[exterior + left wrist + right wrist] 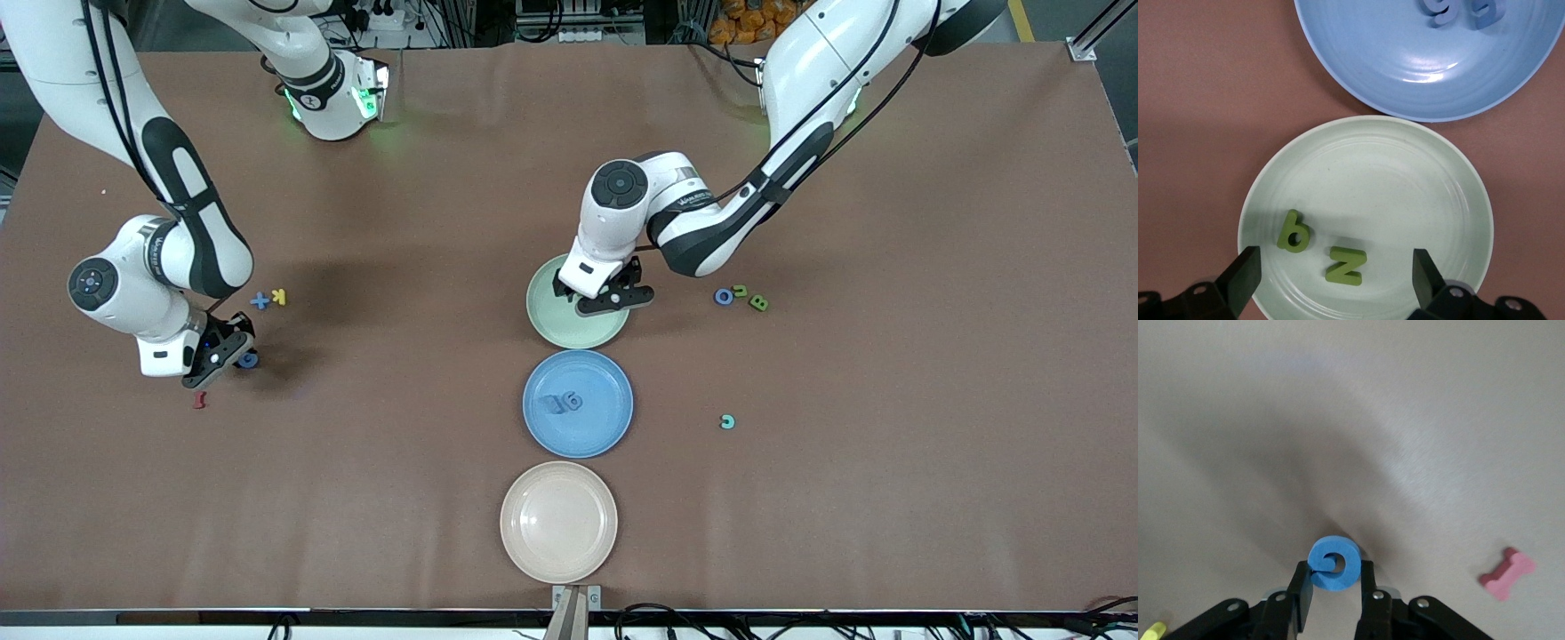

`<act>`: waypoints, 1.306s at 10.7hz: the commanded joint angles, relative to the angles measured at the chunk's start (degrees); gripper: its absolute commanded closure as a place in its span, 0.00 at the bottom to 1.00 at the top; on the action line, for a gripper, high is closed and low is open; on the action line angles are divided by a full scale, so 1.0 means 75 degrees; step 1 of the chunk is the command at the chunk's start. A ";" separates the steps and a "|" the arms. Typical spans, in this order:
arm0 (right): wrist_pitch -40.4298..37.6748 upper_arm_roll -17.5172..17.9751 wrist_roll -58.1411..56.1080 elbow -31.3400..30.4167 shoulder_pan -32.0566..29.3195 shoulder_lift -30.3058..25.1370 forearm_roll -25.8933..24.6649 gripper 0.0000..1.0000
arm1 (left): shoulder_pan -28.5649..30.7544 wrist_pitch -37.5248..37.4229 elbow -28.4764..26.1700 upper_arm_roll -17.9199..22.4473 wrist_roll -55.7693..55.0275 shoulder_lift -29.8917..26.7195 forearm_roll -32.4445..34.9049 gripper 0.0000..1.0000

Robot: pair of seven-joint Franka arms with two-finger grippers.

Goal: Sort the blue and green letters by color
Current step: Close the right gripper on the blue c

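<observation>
Fingers of the right gripper (1333, 590) pinch a blue ring letter (1334, 562) on the brown table (889, 498); left gripper (1335, 273) fingers spread wide.

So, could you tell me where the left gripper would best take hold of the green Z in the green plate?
Probably from straight above, pinching the green Z across its narrower width. It lies flat in the green plate, apart from the green b, and the open left gripper hangs right over it.

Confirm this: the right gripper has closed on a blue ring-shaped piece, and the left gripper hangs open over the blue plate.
One error: the left gripper hangs open over the green plate, as the left wrist view shows, not the blue plate. The right gripper is indeed shut on the blue ring-shaped piece.
</observation>
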 commanded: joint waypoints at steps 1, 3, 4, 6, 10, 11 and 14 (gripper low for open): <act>-0.0083 0.0094 -0.0205 0.0504 -0.0005 -0.0064 0.0071 1.00 | 0.0008 -0.0026 0.0112 -0.0012 -0.0051 0.0055 0.0069 0.00; -0.0071 0.0106 0.0017 0.0797 0.0356 -0.0087 0.0141 1.00 | 0.0031 -0.0026 0.0112 -0.0012 -0.0027 0.0031 0.0104 0.00; -0.0071 0.0106 0.0343 0.0949 0.0544 -0.0076 0.0129 1.00 | 0.0066 -0.0026 0.0112 0.0000 -0.0015 0.0031 0.0127 0.00; -0.0071 0.0106 0.1359 0.1138 0.1175 -0.0076 0.0141 1.00 | 0.0195 -0.0026 0.0124 -0.0012 0.0066 0.0031 0.0151 0.00; -0.0083 0.0094 0.4254 0.1640 0.2933 0.0052 0.0118 1.00 | 0.0476 -0.0026 0.0171 -0.0012 0.0347 0.0043 0.0174 0.00; -0.0083 0.0094 0.4921 0.1793 0.3331 0.0192 0.0118 1.00 | 0.0511 -0.0026 0.0171 -0.0012 0.0429 0.0043 0.0175 0.00; -0.0095 0.0094 0.6693 0.2098 0.4282 0.0404 0.0106 1.00 | 0.0792 -0.0037 0.0124 -0.0012 0.0663 0.0031 0.0175 0.00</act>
